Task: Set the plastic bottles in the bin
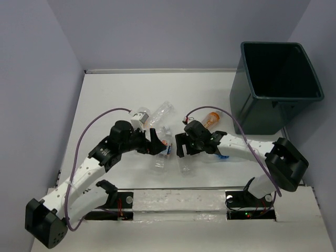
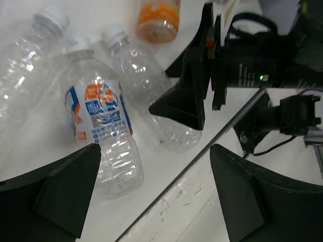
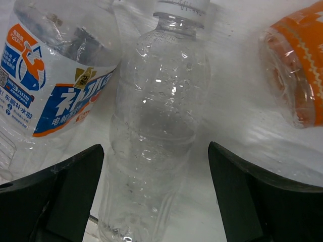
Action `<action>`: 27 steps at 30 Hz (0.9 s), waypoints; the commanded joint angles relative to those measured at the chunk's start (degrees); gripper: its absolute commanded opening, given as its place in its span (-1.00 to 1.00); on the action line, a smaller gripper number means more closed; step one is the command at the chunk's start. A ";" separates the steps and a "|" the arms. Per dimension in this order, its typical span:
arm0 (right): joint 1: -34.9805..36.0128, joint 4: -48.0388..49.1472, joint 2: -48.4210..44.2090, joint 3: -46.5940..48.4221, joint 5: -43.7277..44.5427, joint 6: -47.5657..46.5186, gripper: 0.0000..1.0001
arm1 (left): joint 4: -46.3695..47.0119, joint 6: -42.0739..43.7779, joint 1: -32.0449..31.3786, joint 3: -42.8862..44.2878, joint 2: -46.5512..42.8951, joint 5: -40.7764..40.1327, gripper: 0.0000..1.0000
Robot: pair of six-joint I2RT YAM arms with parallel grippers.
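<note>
Counting six bottles [image 1: 160, 155] on table [image 1: 115, 94] | one bin [image 1: 262, 113] | left claw [image 2: 154, 166], right claw [image 3: 155, 161] spread, empty

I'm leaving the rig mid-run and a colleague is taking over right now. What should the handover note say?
Left claw: open, empty, beside the blue-labelled bottle.
Right claw: open, lined up over an unlabelled clear bottle, not gripping it.
Bottles: at least five lie clustered in the middle of the table, including an orange-labelled bottle.
Bin: at the far right, no bottle visible inside.
Done: nothing binned.
Left: every bottle.
</note>
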 commanded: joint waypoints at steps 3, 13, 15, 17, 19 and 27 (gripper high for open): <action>0.97 7.46 0.59 -2.23 0.81 2.65 0.58 | -9.68 -1.31 -9.58 5.70 6.24 -16.85 0.98; 0.97 6.76 -6.16 -5.31 2.23 1.77 -0.11 | -11.44 -3.25 -17.14 8.70 15.82 -32.58 0.98; 0.97 5.18 -9.87 -5.84 2.75 1.95 -0.17 | -11.35 -3.34 -18.02 9.31 18.54 -34.44 0.98; 0.97 3.34 -16.35 -5.23 3.28 1.60 -0.20 | -11.01 -3.07 -18.99 10.28 20.30 -35.05 0.98; 0.97 0.61 -20.83 -3.39 3.90 0.90 -0.27 | -10.56 -3.07 -19.43 11.15 22.59 -35.32 0.98; 0.97 -3.53 -32.19 13.47 10.82 -7.88 -0.39 | -8.37 -4.04 -22.77 13.53 28.74 -39.45 0.98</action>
